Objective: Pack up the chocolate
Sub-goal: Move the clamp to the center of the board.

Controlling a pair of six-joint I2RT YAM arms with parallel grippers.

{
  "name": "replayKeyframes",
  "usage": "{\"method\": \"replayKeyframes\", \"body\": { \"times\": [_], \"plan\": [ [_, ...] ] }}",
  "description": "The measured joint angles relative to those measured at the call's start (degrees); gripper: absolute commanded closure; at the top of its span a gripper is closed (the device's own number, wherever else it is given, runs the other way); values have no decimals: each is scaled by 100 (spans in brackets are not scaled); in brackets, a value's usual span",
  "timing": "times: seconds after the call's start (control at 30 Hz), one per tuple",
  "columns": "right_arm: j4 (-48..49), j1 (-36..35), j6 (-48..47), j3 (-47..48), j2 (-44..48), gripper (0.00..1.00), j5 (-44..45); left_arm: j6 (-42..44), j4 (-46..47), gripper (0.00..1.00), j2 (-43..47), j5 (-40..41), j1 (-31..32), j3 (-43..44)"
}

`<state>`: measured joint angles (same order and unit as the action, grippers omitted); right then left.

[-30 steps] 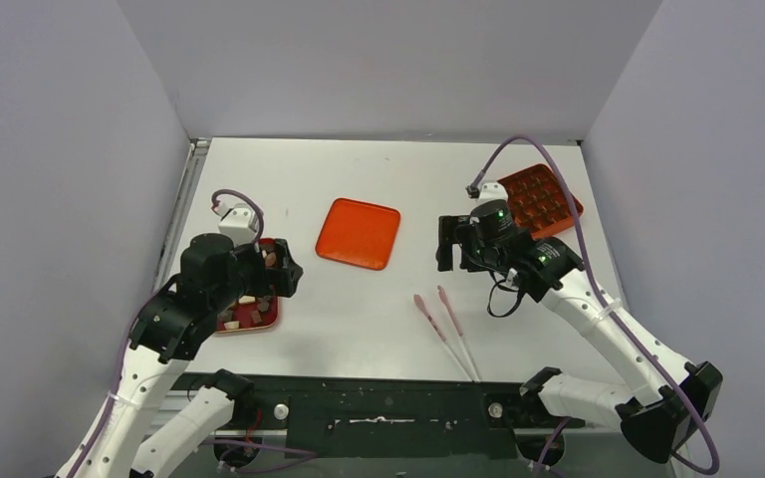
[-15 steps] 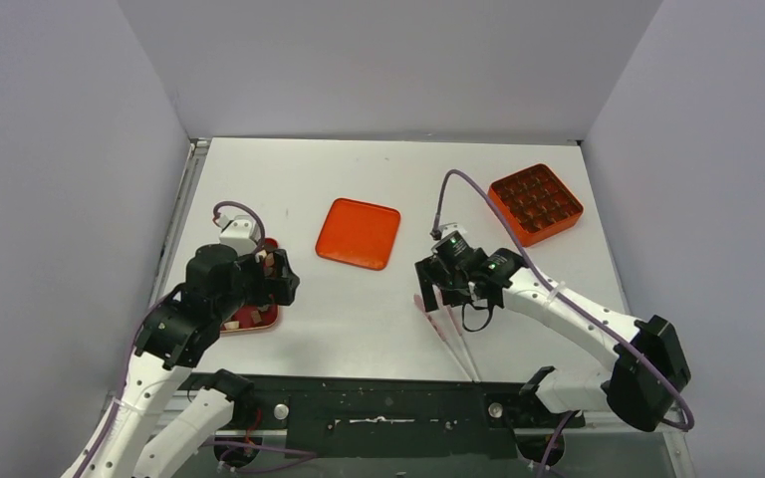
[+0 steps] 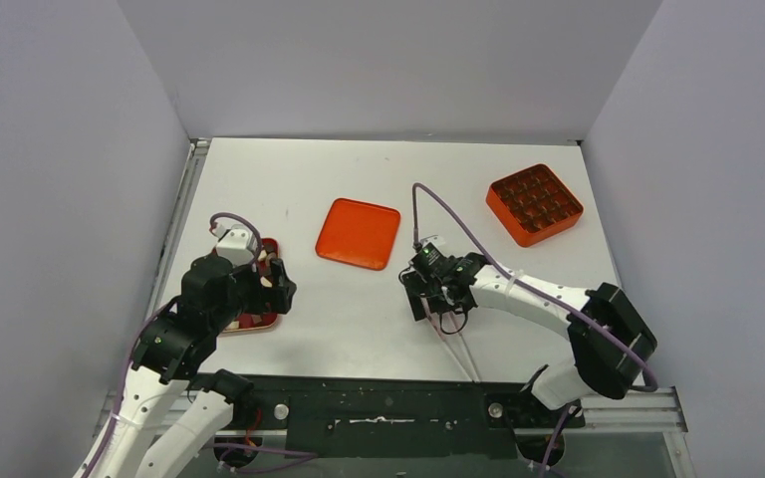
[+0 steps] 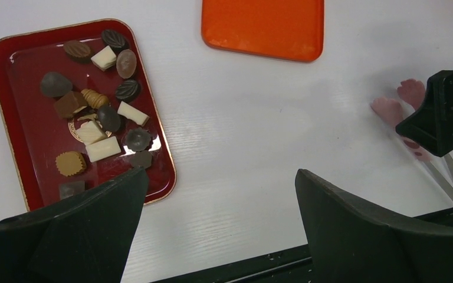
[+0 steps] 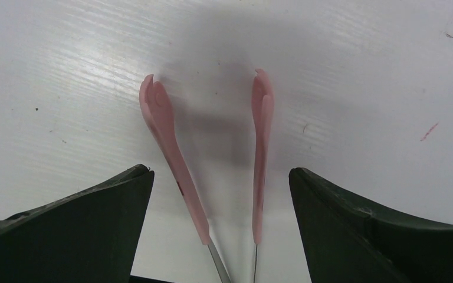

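Note:
The chocolate (image 4: 97, 109), several small dark, tan and cream pieces, lies on a dark red tray (image 4: 17, 147). In the top view my left arm hides most of the tray (image 3: 257, 322). My left gripper (image 4: 221, 177) is open and empty, hanging over the table just right of the tray (image 3: 277, 284). My right gripper (image 5: 221, 174) is open and low over the pink tongs (image 5: 168, 135), whose two arms lie between its fingers without touching them. It also shows in the top view (image 3: 428, 297). An orange compartment box (image 3: 535, 204) stands at the back right.
A flat orange square lid (image 3: 359, 233) lies in the middle of the table, also seen in the left wrist view (image 4: 263, 28). The tongs' metal handles (image 3: 461, 351) reach toward the black front rail (image 3: 388, 408). Grey walls close in both sides.
My right arm has swung left and forward from beside the orange box down over the pink tongs. My left gripper has drifted slightly toward the near edge, still open.

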<state>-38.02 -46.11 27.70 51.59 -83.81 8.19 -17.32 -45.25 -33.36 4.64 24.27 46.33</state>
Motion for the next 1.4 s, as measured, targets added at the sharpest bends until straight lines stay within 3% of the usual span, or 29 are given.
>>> {"method": "replayKeyframes", "body": {
  "times": [0.27,0.47,0.77,0.93,1.07,1.2,1.4],
  "plan": [
    [369,-11,-44,-7,-564,16,57,92,2,4,44,50,0,-9],
    [568,-11,-120,103,-905,32,146,140,4,4,50,72,0,-9],
    [643,63,-332,955,-1637,43,435,168,48,4,76,48,0,-70],
    [713,433,-476,1620,-2083,42,437,251,44,4,50,-63,0,-70],
    [780,765,-549,1965,-2288,35,424,306,44,4,28,-225,0,-70],
    [789,868,-649,2020,-2302,31,339,319,44,4,-39,-310,0,-70],
    [839,846,-743,1794,-2229,17,79,262,-20,4,-225,-409,0,-28]
  ]
}}
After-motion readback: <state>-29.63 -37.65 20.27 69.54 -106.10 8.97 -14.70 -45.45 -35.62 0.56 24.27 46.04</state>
